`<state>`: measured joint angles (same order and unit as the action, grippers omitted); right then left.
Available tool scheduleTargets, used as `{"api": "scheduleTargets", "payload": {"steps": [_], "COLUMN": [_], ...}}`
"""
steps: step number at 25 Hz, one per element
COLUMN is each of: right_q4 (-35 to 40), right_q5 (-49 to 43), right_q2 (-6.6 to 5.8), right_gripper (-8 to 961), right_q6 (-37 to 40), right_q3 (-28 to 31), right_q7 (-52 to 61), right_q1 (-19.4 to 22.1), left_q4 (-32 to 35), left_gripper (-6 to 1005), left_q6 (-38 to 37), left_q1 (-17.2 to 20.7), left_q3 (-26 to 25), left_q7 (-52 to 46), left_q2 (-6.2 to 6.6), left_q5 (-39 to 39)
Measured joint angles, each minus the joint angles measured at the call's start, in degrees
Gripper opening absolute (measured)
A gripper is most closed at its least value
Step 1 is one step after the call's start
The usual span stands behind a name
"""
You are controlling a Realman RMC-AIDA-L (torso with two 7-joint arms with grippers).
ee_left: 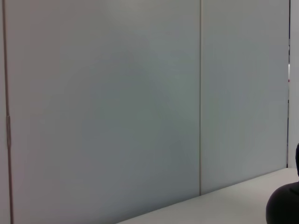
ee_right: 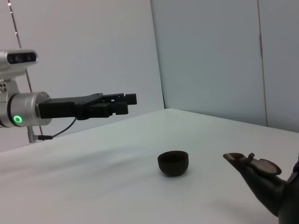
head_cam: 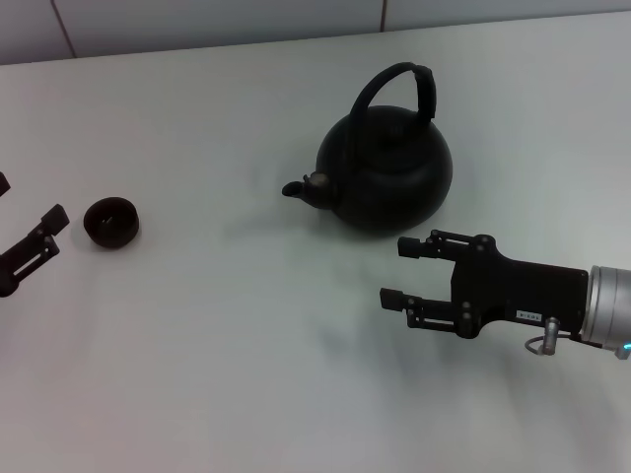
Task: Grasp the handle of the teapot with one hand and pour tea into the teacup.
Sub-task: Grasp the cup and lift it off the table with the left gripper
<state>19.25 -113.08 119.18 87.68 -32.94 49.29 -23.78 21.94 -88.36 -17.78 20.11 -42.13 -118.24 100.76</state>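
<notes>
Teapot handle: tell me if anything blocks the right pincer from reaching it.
Nothing visible does. The right pincer is open, in front of the teapot, bare table between them; the handle arches clear above.

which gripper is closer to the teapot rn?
Right. The right gripper sits open just in front of the teapot, not touching it. The left gripper is far across the table, beside the teacup.
</notes>
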Motion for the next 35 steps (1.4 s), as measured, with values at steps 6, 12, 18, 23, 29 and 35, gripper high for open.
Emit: {"api": "scheduleTargets", "payload": {"steps": [6,12,18,23,29,35], "right_q4": [-0.05,-0.09,-0.09,-0.09,-0.04,0.00], "right_q5": [0.06,0.06,0.06,0.06,0.06,0.54], "right_q2": [0.00,0.00,-0.05,-0.09,-0.09,-0.09], "right_gripper": [710,710,709,709,710,710], "right_q6": [0.04,0.04,-0.04,0.00,0.04,0.11], "right_q3": [-0.01,-0.02,-0.02,-0.01,-0.01,0.08], "right_q7": [0.01,0.01,0.01,0.01,0.01,0.01], "right_q1": [-0.09,-0.26,-0.29,-0.30,-0.35,-0.39], "left_q4": [0.03,0.46,0.45,-0.07,-0.67,-3.04], "left_gripper": [801,798,795,792,789,786], "left_q6": [1.55,12.59,13.72,15.51,17.23,23.35], "left_q1": [-0.47,-0.74,-0.78,-1.81,-2.91,-7.17], "left_q3": [0.81,7.96,8.96,9.09,9.16,12.26], "left_q7": [-0.38,-0.18,0.03,0.00,-0.04,-0.57], "left_q2": [0.18,0.14,0.09,0.05,-0.08,-0.18], "left_q5": [0.13,1.36,1.99,2.06,2.08,2.17]}}
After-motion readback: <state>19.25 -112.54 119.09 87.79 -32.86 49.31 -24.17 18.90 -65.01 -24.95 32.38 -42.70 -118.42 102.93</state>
